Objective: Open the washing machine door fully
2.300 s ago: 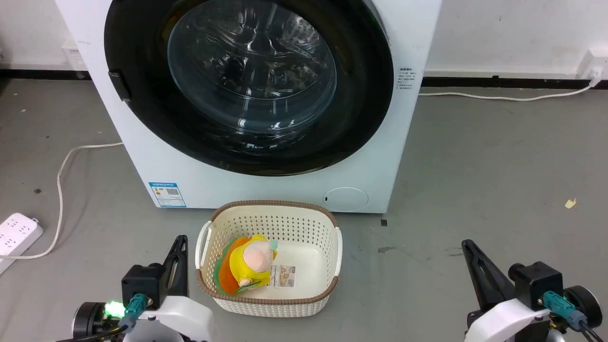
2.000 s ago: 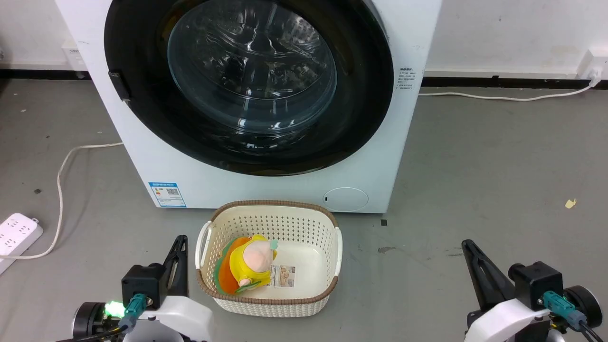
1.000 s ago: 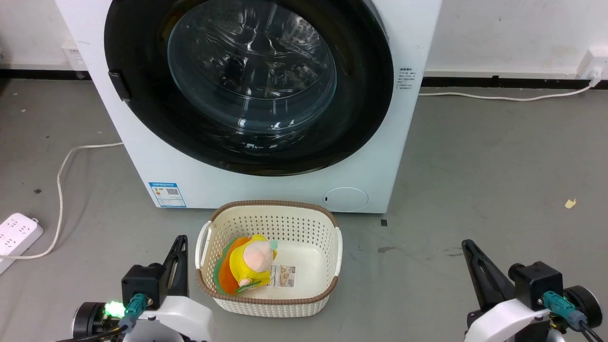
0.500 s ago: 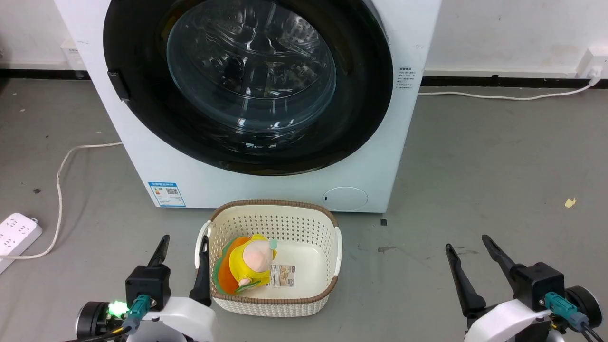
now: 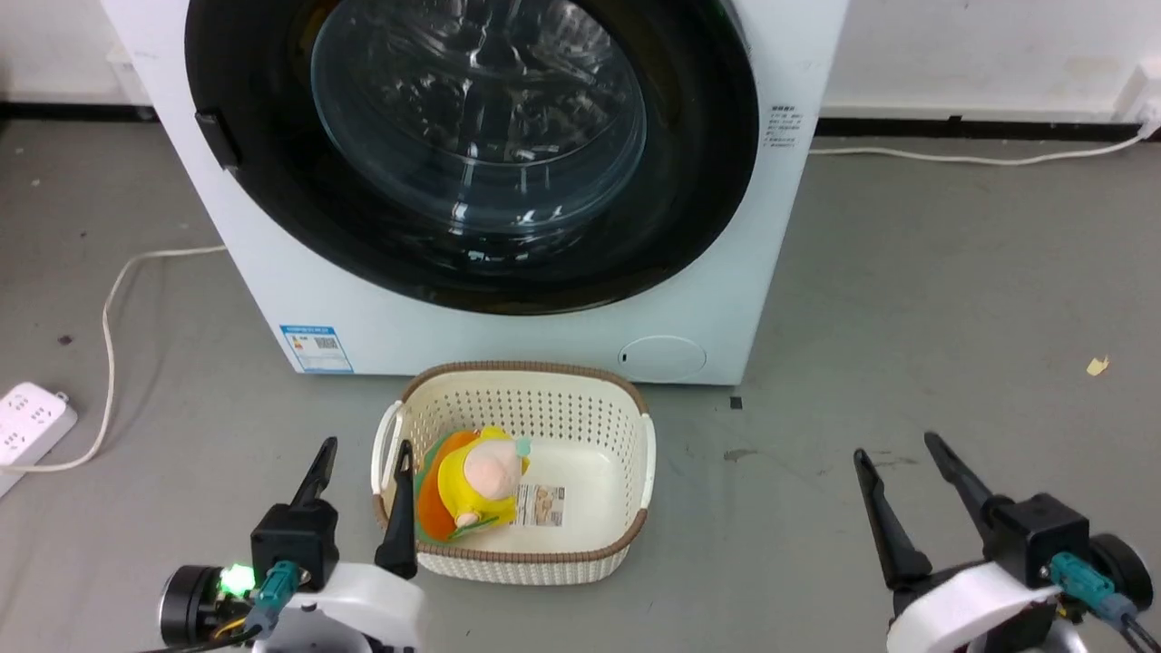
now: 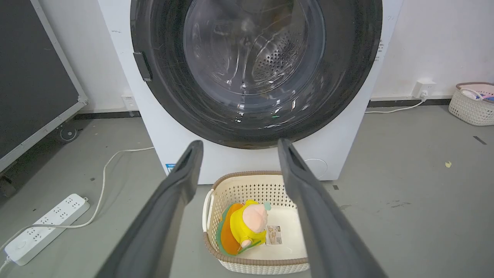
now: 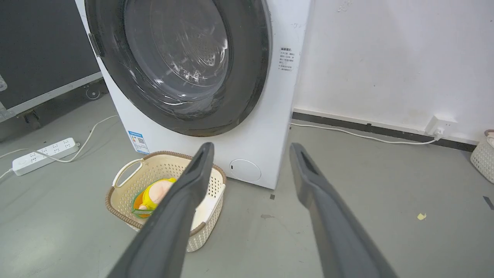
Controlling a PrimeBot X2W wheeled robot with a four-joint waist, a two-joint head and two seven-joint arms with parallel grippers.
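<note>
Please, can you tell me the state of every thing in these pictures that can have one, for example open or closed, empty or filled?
washing machine door: closed, lying flat against the front of the washing machine.
small round flap: closed.
left gripper: open, holding nothing.
right gripper: open, holding nothing.
basket: upright on the floor, with one plush toy inside.

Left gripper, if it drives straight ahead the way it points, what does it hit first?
Probably the white front of the washing machine, just under the washing machine door; the basket looks below that line, though depth is unclear.
</note>
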